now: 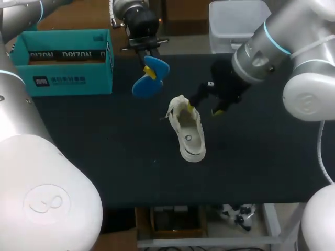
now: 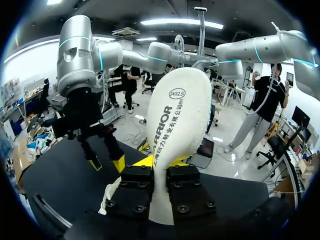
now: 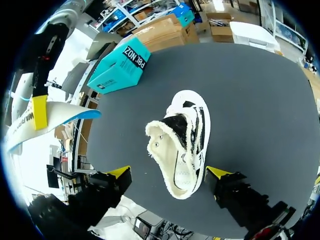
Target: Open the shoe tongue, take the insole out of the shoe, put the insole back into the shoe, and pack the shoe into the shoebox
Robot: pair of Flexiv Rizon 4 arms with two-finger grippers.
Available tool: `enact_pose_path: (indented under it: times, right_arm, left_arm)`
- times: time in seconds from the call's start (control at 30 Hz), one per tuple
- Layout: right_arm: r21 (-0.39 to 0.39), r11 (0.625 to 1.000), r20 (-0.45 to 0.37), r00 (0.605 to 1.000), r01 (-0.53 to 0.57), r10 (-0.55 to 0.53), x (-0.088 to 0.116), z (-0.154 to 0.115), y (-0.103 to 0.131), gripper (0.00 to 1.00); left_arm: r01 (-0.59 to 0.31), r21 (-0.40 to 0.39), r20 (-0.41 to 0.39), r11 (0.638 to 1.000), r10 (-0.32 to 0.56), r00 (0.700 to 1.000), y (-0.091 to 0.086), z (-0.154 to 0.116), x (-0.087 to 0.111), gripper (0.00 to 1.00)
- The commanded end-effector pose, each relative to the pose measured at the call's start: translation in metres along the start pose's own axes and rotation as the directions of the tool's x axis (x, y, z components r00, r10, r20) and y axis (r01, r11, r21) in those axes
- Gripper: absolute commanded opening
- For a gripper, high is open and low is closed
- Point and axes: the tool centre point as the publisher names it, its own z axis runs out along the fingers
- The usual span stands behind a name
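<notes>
The left gripper (image 1: 150,72) is clenched on the narrow middle of the blue-backed insole (image 1: 149,82), which hangs at the upper centre of the head view. The shoe (image 1: 189,133) lies mid-frame on the table (image 1: 261,157), opening upward, with the right gripper (image 1: 204,109) spread wide just above it. Refitting the insole probably calls for feeding the broad end in first at a shallow angle while the right fingers steady the shoe

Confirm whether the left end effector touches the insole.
Touching. Left wrist view: the left end effector clamps the insole from both sides.
</notes>
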Motion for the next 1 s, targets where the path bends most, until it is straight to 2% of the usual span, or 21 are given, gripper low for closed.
enact_pose_path:
  times: [0.03,0.07,0.1,0.17,0.23,0.3,0.4,0.53,0.7,0.8,0.9,1.0]
  right_arm:
    - [0.081,0.992,-0.054,0.993,-0.096,0.1,-0.002,-0.016,0.007,1.0]
    - [0.102,0.986,-0.033,0.991,-0.129,0.133,-0.001,-0.018,0.005,1.0]
    - [0.124,0.978,-0.054,0.983,-0.167,0.174,0.001,-0.021,0.002,1.0]
    - [0.123,0.958,-0.071,0.961,-0.257,0.267,0.005,-0.026,-0.006,1.0]
    - [0.178,0.912,-0.096,0.916,-0.369,0.39,0.008,-0.027,-0.017,1.0]
    - [0.203,0.879,-0.108,0.882,-0.431,0.458,0.012,-0.029,-0.029,1.0]
    - [0.203,0.879,-0.108,0.882,-0.431,0.458,0.012,-0.029,-0.029,1.0]
    - [0.203,0.879,-0.108,0.882,-0.431,0.458,0.012,-0.029,-0.029,1.0]
    - [0.203,0.879,-0.108,0.882,-0.431,0.458,0.012,-0.029,-0.029,1.0]
    - [0.219,0.855,-0.148,0.85,-0.47,0.505,0.013,-0.03,-0.028,1.0]
    - [0.223,0.804,-0.206,0.78,-0.551,0.591,0.011,-0.034,-0.033,1.0]
    - [0.246,0.759,-0.215,0.73,-0.603,0.649,0.01,-0.036,-0.039,1.0]
  left_arm:
    - [-0.064,-0.002,0.01,0.998,0.064,0.998,-0.002,0.015,0.005,0.0]
    - [-0.089,0.005,-0.002,0.996,0.089,0.996,-0.004,0.019,0.006,0.0]
    - [-0.105,-0.007,0.009,0.994,0.105,0.994,-0.005,0.025,0.006,0.0]
    - [-0.161,0.011,-0.025,0.987,0.161,0.987,-0.009,0.034,0.006,0.0]
    - [-0.197,0.002,-0.032,0.98,0.197,0.98,-0.013,0.045,0.004,0.0]
    - [-0.24,0.012,-0.042,0.971,0.24,0.97,-0.017,0.054,0.002,0.0]
    - [-0.295,0.019,-0.055,0.955,0.296,0.954,-0.024,0.063,0.002,0.0]
    - [-0.328,0.027,-0.042,0.944,0.329,0.943,-0.03,0.074,0.001,0.0]
    - [-0.316,0.123,-0.016,0.941,0.32,0.947,-0.031,0.079,0.0,0.0]
    - [-0.316,0.179,-0.002,0.932,0.322,0.947,-0.031,0.08,0.002,0.0]
    - [-0.313,0.246,0.043,0.917,0.312,0.949,-0.031,0.08,0.005,0.0]
    - [-0.311,0.3,0.078,0.902,0.301,0.95,-0.032,0.077,0.008,0.0]
